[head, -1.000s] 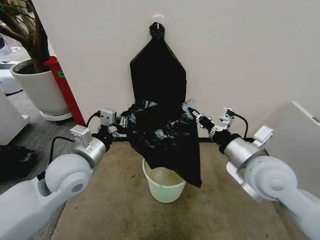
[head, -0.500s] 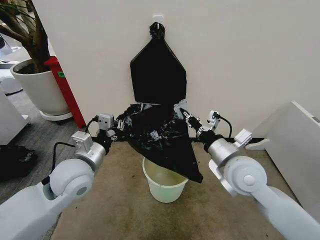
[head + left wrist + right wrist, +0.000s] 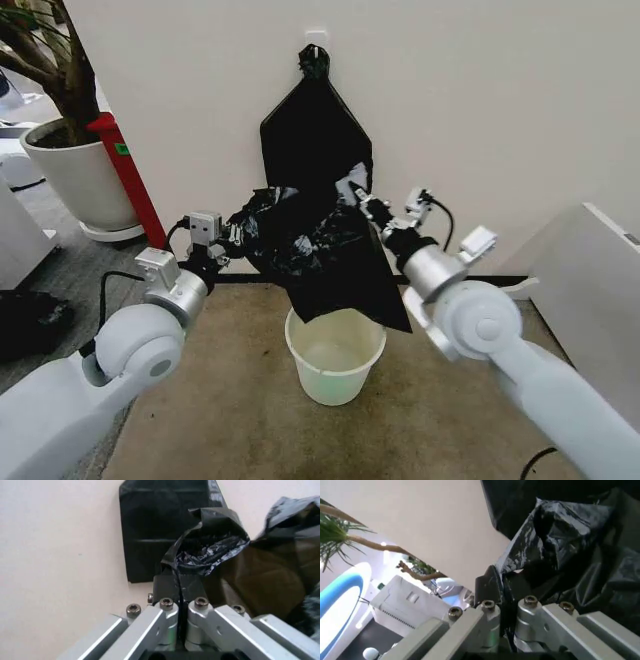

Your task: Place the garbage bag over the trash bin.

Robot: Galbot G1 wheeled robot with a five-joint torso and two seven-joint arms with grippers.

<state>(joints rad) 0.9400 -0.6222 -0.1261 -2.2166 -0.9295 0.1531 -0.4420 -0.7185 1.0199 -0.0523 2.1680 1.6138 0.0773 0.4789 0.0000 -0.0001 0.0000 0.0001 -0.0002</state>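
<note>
The garbage bag (image 3: 325, 255), glossy crinkled black plastic, hangs stretched between my two grippers in front of the wall, its lower corner reaching down to the bin's rim on the right. My left gripper (image 3: 238, 232) is shut on the bag's left edge, and my right gripper (image 3: 362, 205) is shut on its right edge, held a little higher. In the left wrist view the fingers (image 3: 170, 587) pinch a fold of the garbage bag (image 3: 210, 547). In the right wrist view the pads (image 3: 492, 587) clamp the garbage bag (image 3: 560, 540). The trash bin (image 3: 335, 355), a cream-white bucket, stands open on the carpet below.
A flat black bundle (image 3: 315, 135) with a knotted top hangs on the wall behind the bag. A large white plant pot (image 3: 80, 180) with a tree and a red post (image 3: 128, 180) stand at the left. A grey cabinet (image 3: 590, 280) sits at the right.
My right gripper has moved left and up, closer to the left gripper, lifting the bag's right edge. The bag's hanging corner has risen and bunched; the left gripper has shifted slightly.
</note>
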